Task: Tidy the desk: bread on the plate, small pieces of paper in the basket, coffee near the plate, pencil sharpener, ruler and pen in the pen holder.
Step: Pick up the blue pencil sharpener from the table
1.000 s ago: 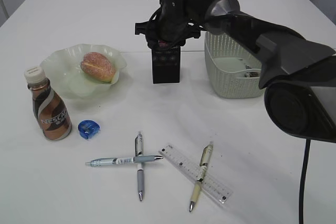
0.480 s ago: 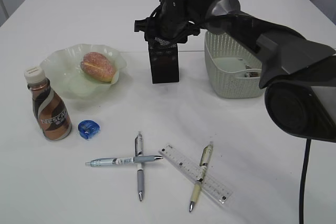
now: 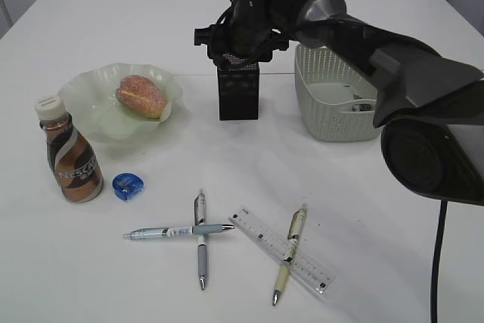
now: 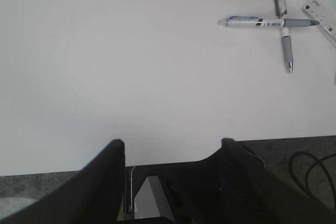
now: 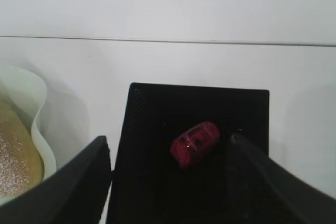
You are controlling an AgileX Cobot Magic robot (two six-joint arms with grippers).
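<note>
My right gripper [image 3: 240,54] hovers open just above the black mesh pen holder [image 3: 238,96]. In the right wrist view a red pencil sharpener [image 5: 194,143] lies loose inside the pen holder [image 5: 142,145], between but apart from my spread fingers. A blue pencil sharpener [image 3: 127,185] sits beside the coffee [image 3: 72,160]. The bread [image 3: 141,94] rests on the plate [image 3: 91,92]. Two crossed pens [image 3: 178,231], a third pen [image 3: 290,251] and the clear ruler [image 3: 261,234] lie at the desk's front. My left gripper [image 4: 172,141] is open and holds nothing above the desk's near edge.
The sage green basket [image 3: 333,96] stands right of the pen holder with something small inside. The right arm stretches from the lower right across the basket. A black cable [image 4: 310,166] lies below the desk edge in the left wrist view.
The right gripper opened over the pen holder and rose slightly. The red pencil sharpener that showed between its fingers now lies inside the holder. The left gripper has not moved.
</note>
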